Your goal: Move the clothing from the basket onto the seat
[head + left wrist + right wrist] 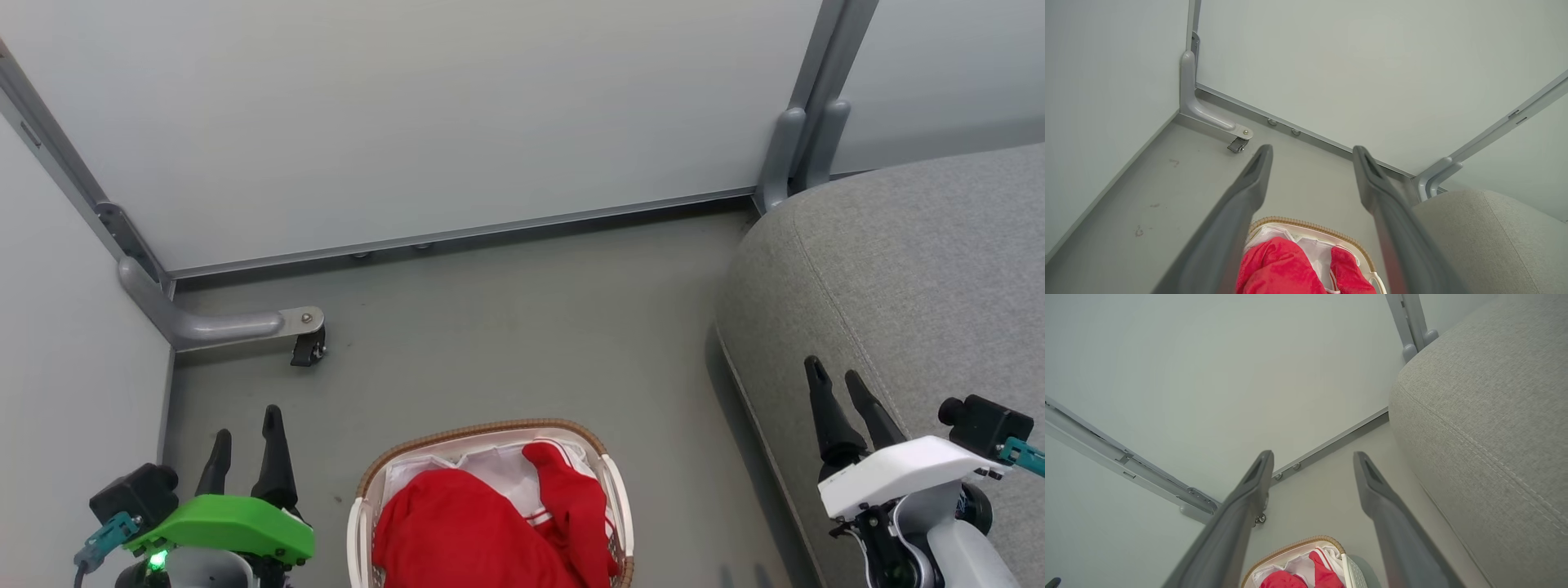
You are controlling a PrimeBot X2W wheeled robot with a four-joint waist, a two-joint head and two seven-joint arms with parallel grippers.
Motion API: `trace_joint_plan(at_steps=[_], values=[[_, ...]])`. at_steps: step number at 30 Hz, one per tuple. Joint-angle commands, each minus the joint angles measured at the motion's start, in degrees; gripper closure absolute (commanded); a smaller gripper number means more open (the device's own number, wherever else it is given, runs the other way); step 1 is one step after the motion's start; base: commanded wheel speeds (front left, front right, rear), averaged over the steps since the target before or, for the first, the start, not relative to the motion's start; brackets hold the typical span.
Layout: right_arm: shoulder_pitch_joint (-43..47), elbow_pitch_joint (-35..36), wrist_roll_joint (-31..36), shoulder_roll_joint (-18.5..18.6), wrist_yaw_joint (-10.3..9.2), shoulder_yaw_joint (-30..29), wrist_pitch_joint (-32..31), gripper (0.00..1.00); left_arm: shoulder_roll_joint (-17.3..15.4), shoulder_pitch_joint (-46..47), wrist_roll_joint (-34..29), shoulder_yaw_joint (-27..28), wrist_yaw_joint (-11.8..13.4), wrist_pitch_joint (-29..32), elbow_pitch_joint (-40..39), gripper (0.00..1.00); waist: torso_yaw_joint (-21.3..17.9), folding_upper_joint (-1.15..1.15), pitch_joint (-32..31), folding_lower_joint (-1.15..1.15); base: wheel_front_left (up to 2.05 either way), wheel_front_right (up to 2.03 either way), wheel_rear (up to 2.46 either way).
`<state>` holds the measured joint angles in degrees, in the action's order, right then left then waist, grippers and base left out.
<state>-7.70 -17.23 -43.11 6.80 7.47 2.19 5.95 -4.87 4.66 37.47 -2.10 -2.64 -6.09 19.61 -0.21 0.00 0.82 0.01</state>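
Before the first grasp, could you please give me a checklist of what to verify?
1. The clothing lies in the basket: ok.
2. The left fingers are apart and hold nothing: ok.
3. The right fingers are apart and hold nothing: ok.
4. Fingers over the clothing: not ok, both pairs stand off to the basket's sides.
5. The seat is on the basket's right: ok.
6. Number of garments: cannot tell.

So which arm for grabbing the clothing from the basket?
Left, probably. The left gripper hovers open beside the basket holding the clothing; the right gripper, open, is farther off by the seat.
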Motion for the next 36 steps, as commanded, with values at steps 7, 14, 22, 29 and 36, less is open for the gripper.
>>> trace_joint_plan(at_steps=[7, 14, 22, 29, 36], values=[[-1.0, 0.1, 6.2, 0.6, 0.02, 0.3, 1.7, 0.0, -1.3, 1.1, -6.0, -1.4, 1.4, -1.6, -0.1, 0.0, 0.0, 0.0, -0.1, 0.0, 0.0, 0.0, 0.0], [-0.4, -0.1, 10.5, 0.6, 0.02, 0.6, 2.8, 0.0, -1.5, 0.5, -10.0, -2.4, 2.2, -2.7, 0.2, 0.0, -0.1, 0.0, -0.1, 0.0, 0.0, 0.0, 0.0], [-0.3, -0.7, 15.0, 0.7, 0.03, 1.1, 3.9, 0.0, -1.5, 0.2, -14.4, -2.9, 2.7, -3.8, 0.1, 0.0, -0.1, 0.0, -0.1, 0.0, 0.0, 0.0, 0.0], [-0.4, -1.5, 18.9, 0.9, 0.03, 1.3, 4.9, 0.0, -1.3, -0.3, -17.9, -3.1, 2.8, -4.7, -0.4, 0.0, -0.2, 0.0, -0.1, 0.0, 0.0, 0.0, 0.0], [-0.1, -2.1, 22.9, 0.7, 0.03, 1.1, 5.8, 0.0, -0.7, -0.8, -21.2, -2.9, 2.6, -5.7, -0.7, 0.0, -0.2, 0.0, -0.3, 0.0, 0.0, 0.0, 0.0]])
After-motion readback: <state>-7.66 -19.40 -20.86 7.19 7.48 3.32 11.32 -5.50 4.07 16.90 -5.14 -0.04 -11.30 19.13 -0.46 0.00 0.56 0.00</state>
